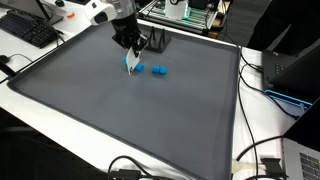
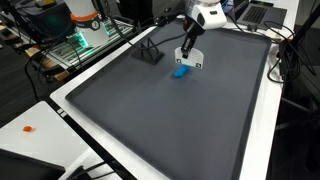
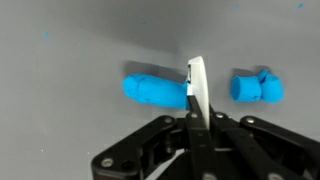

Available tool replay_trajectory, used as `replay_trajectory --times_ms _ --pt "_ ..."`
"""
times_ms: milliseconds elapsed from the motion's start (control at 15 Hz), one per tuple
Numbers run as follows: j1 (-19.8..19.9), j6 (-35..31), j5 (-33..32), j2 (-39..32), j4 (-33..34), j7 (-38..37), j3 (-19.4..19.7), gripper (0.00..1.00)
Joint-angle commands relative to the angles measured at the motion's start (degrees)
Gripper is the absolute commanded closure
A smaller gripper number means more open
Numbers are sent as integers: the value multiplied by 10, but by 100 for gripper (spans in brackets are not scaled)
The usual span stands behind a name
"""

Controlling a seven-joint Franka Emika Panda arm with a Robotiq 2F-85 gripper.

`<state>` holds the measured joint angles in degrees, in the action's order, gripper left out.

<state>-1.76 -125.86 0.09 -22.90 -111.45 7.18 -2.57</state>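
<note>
The wide dark grey mat [image 1: 120, 130] covers the tabletop. The black end effector [image 3: 197, 85] stands low over it, its 2 fingers pressed together with a thin white card between them. The long bright-blue roll [image 3: 152, 90] lies flat with 1 end right at the end effector's tip; whether they touch is unclear. It looks light and soft, best pinched across its middle. The small knobbly blue lump [image 3: 257, 88] lies near the end effector's opposite side.

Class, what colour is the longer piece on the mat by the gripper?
The longer piece is bright blue, clearest in the wrist view.
</note>
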Motion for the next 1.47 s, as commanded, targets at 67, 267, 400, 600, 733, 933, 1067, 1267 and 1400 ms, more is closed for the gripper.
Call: replay_trajectory --times_ms 67,267,400,600,733,933,1067,1267,1400 --pt "0 -23 -24 -17 -11 1 5 99" --pt "-1 -26 -33 -22 -12 0 6 99" --pt "-1 -28 -37 -27 -15 2 7 99" --pt "1 -35 -32 -32 -19 3 6 99" --pt "2 -37 -29 -35 -20 3 5 99" --pt "4 -31 -22 -40 -19 4 3 99" --pt "6 -23 -13 -42 -18 4 0 99" --pt "10 -16 14 -37 -20 7 -9 99" --pt "10 -10 22 -33 -22 6 -11 99"
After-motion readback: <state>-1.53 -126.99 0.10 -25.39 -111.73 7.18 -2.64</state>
